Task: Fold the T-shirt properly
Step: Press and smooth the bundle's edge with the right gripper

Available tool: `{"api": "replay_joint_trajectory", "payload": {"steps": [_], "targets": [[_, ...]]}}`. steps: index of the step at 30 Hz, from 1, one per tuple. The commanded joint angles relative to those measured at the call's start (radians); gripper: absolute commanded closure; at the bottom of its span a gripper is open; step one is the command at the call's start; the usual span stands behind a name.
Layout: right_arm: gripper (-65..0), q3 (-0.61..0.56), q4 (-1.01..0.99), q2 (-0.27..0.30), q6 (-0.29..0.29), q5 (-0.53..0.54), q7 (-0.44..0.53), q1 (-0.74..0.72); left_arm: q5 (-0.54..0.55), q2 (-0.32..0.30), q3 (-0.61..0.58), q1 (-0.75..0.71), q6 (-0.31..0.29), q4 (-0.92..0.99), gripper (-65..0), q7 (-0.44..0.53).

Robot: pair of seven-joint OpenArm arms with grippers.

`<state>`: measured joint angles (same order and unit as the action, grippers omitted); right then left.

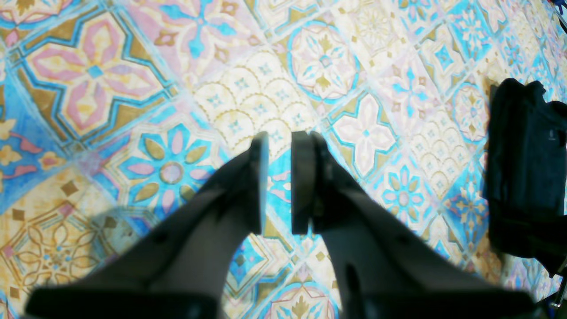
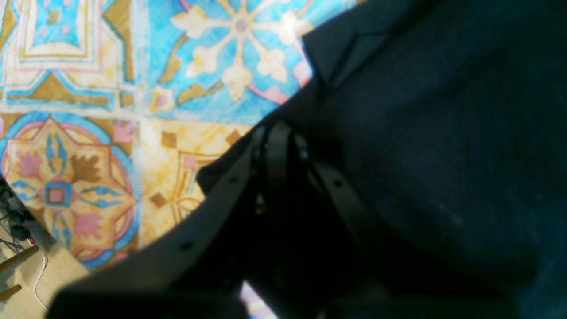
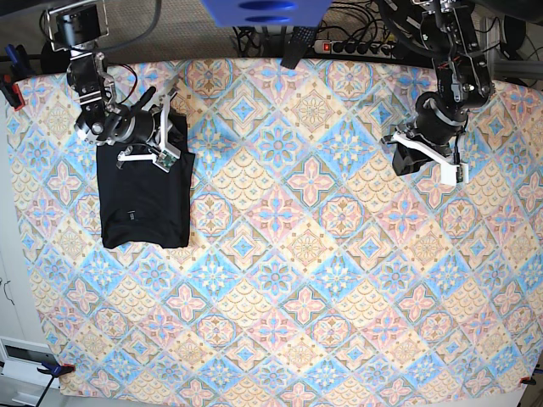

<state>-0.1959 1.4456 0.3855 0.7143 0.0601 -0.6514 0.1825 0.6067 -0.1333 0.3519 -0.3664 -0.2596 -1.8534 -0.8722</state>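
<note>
The black T-shirt [image 3: 144,199] lies as a folded rectangle on the left of the patterned tablecloth [image 3: 288,254]. My right gripper [image 3: 165,127] sits over the shirt's far right corner. In the right wrist view its fingers [image 2: 277,133] are shut together at the edge of the T-shirt [image 2: 434,141]; whether cloth is pinched between them does not show. My left gripper [image 3: 407,161] hovers over bare cloth at the far right. In the left wrist view the left gripper [image 1: 280,146] is slightly open and holds nothing, and the T-shirt [image 1: 527,168] shows at the right edge.
A power strip and cables [image 3: 356,47] run along the far edge, beside a blue object [image 3: 263,8]. A red clamp [image 3: 8,85] grips the left edge. Cables on the floor [image 2: 17,230] show past the table's edge.
</note>
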Motion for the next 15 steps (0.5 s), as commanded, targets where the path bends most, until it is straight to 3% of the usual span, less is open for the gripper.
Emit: {"api": "replay_joint_trajectory", "payload": {"steps": [1,6,15], "targets": [[-0.2,0.008,0.005,0.017,-0.016,-0.038,-0.041,-0.004,0.012,-0.009,0.002,0.002,-0.005,-0.019,-7.6,0.015],[-0.2,0.008,0.017,0.017,-0.016,-0.038,-0.041,0.002,0.014,-0.012,0.002,-0.001,-0.005,-0.021,-7.6,0.015],[-0.2,0.02,0.241,0.013,-0.016,-0.035,-0.049,0.062,0.014,-0.016,0.008,-0.023,-0.007,-0.024,-7.6,-0.009]]}}
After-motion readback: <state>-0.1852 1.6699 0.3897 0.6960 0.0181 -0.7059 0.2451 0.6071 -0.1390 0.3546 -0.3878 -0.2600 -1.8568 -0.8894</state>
